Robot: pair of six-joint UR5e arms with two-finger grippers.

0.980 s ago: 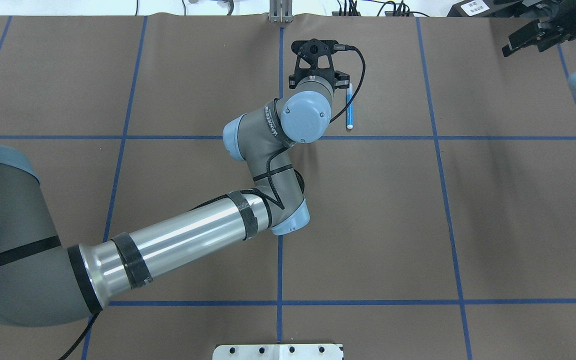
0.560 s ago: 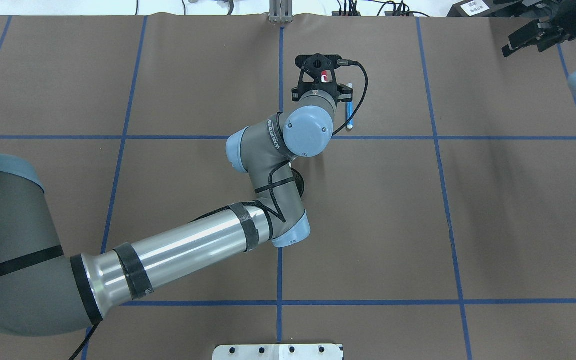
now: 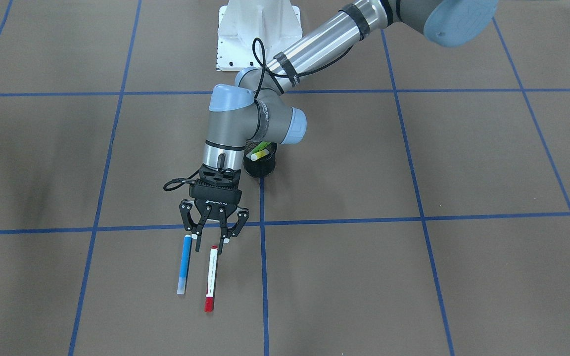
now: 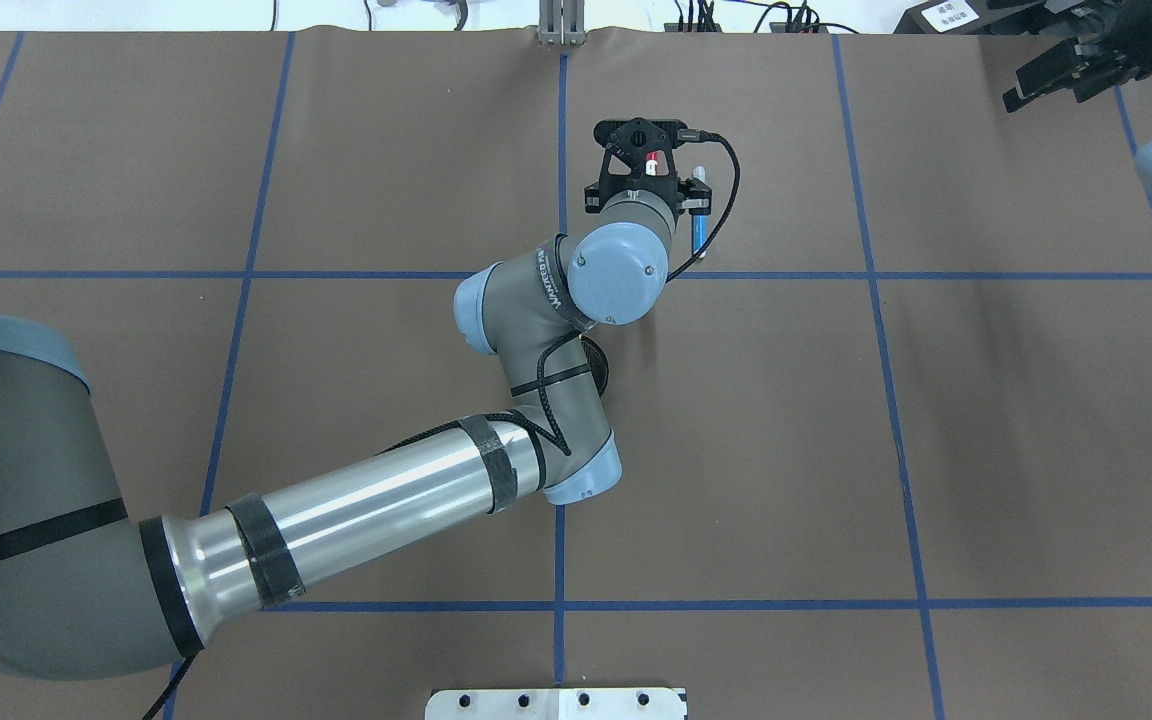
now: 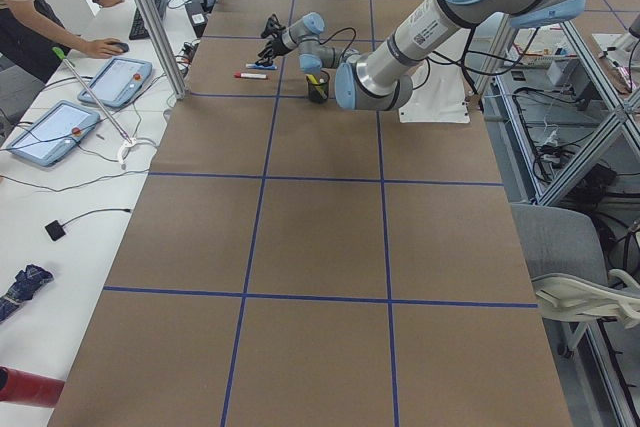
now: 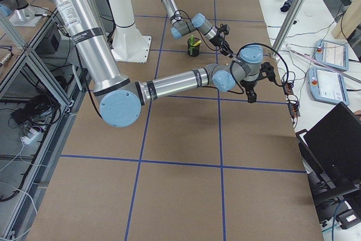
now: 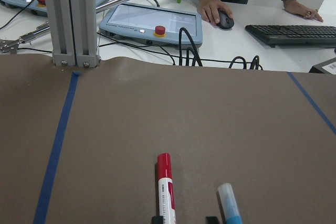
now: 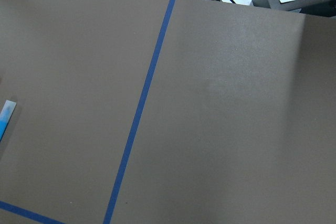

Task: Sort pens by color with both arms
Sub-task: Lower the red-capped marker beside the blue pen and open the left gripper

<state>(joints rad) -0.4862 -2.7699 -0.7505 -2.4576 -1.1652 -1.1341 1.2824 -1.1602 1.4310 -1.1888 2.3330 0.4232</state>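
Note:
Two pens lie side by side on the brown table: a blue one (image 3: 183, 264) and a white one with a red cap (image 3: 211, 279). My left gripper (image 3: 209, 245) hangs open over their near ends. In the left wrist view the red-capped pen (image 7: 165, 190) lies just inside the left fingertip and the blue pen (image 7: 229, 205) just outside the right one. A light green pen (image 3: 264, 146) and a yellow pen (image 3: 260, 155) stand in the black mesh cup (image 3: 260, 168) under the left arm's wrist. My right gripper (image 4: 1016, 88) is open and empty at the far right corner.
The white pedestal base (image 3: 258, 29) stands at the robot's side of the table. Beyond the far edge are an aluminium post (image 7: 71, 19), touch panels (image 7: 152, 24), a keyboard (image 7: 291, 34) and a person's hands (image 7: 212, 9). Blue tape lines (image 4: 561, 550) grid the table.
My left gripper has drawn back a little toward the robot along the pens, so the red cap now shows through its mount. The right gripper has not moved.

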